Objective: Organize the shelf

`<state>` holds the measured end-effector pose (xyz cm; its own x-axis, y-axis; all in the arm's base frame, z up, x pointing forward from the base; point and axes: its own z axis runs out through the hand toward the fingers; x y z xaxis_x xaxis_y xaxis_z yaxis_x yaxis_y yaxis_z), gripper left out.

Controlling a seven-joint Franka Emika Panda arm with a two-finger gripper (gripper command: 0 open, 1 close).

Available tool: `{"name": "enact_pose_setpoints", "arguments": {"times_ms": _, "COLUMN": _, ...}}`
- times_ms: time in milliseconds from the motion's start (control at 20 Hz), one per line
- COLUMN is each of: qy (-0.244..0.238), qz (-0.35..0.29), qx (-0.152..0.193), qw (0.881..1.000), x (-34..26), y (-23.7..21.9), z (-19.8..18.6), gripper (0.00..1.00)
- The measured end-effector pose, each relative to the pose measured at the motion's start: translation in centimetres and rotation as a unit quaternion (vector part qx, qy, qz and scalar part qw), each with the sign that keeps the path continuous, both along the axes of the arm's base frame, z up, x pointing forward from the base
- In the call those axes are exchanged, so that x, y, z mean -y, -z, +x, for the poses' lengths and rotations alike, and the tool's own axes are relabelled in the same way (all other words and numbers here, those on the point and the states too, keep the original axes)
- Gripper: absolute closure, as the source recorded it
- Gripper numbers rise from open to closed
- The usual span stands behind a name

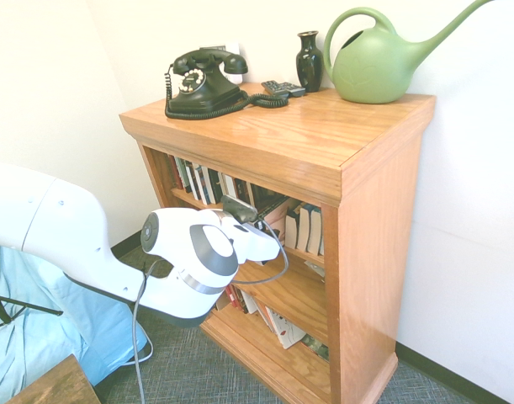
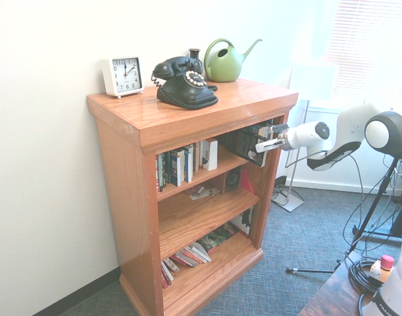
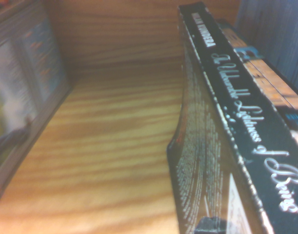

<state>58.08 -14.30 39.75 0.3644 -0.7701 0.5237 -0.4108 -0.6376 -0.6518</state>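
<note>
Glossy grained wood shelf (image 1: pixel 324 139), glossy black paperback (image 3: pixel 246 161), smooth green plastic watering can (image 1: pixel 374 63)

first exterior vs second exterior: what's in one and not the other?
Only the first exterior: a small dark remote beside the vase on the shelf's top.

Only the second exterior: a white square alarm clock on the top's far corner, plus a window with blinds behind the arm.

Both: the shelf, the black rotary phone, the dark vase, the green watering can, rows of books on the inner shelves, and the gripper shut on a dark book at the top inner shelf.
</note>
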Motion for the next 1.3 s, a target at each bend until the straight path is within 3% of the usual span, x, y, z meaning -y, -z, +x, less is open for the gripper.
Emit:
{"name": "enact_pose_setpoints", "arguments": {"times_ms": 350, "qy": 0.003, "qz": 0.054, "qx": -0.013, "qw": 0.998, "x": 1.7, "y": 0.5, "z": 2.1, "gripper": 1.0}}
{"name": "enact_pose_setpoints", "arguments": {"times_ms": 400, "qy": 0.002, "qz": 0.053, "qx": -0.016, "qw": 0.998, "x": 1.8, "y": 0.5, "z": 2.3, "gripper": 0.0}}
{"name": "enact_pose_setpoints", "arguments": {"times_ms": 1050, "qy": -0.01, "qz": 0.025, "qx": -0.028, "qw": 0.999, "x": 1.4, "y": -0.3, "z": 3.5, "gripper": 0.0}}
{"name": "enact_pose_setpoints", "arguments": {"times_ms": 1300, "qy": -0.018, "qz": 0.005, "qx": -0.039, "qw": 0.999, "x": 1.7, "y": -1.3, "z": 1.6, "gripper": 0.0}}
